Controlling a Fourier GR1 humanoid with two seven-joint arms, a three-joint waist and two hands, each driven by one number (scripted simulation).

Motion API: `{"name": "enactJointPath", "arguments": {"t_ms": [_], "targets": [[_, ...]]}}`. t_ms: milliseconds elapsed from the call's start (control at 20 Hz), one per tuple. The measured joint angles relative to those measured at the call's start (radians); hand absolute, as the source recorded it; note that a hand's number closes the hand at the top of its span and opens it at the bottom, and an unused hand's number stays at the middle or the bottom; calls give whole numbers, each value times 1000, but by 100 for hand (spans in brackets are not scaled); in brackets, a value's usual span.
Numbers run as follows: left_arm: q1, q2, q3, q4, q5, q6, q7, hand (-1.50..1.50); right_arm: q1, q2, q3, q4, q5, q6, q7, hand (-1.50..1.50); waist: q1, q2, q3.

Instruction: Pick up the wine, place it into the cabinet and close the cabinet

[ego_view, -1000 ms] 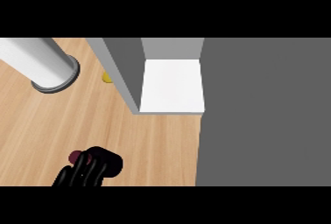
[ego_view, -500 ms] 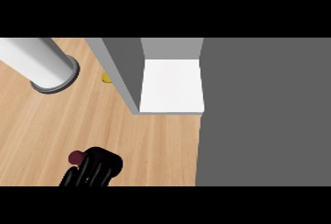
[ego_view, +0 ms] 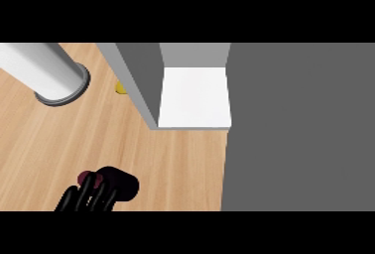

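Observation:
At the lower left of the head view, my left hand point(ego_view: 86, 197) has its black fingers stretched out over the wine bottle point(ego_view: 121, 184). The bottle is dark, with a dark red cap point(ego_view: 86, 176) showing at its upper left, and the fingers hide much of it. It stands on the wooden counter point(ego_view: 168, 163). The cabinet point(ego_view: 139, 84) stands at the upper middle, well away from the hand, and its white shelf point(ego_view: 194, 96) is exposed. A broad grey panel point(ego_view: 300, 129) fills the right side beside the shelf. My right hand does not show.
A white cylinder with a grey base ring point(ego_view: 51, 74) stands at the upper left on the counter. A small yellow object point(ego_view: 121, 88) peeks out behind the cabinet's grey left wall. Bare wood lies between the hand and the cabinet.
The fingers of the left hand have shifted very slightly to the left. Nothing else has visibly changed.

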Motion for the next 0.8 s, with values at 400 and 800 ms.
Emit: {"name": "enactJointPath", "arguments": {"t_ms": [400, 800], "targets": [[-15, 52, 151, -9, 39, -3, 7, -150, -40, -5, -16, -5, 8, -16, 29, -150, -1, 0, -1], [-41, 69, 356, 3, 125, -34, 29, -150, -40, -9, -36, -8, 12, -6, 38, -150, -4, 1, -1]]}}
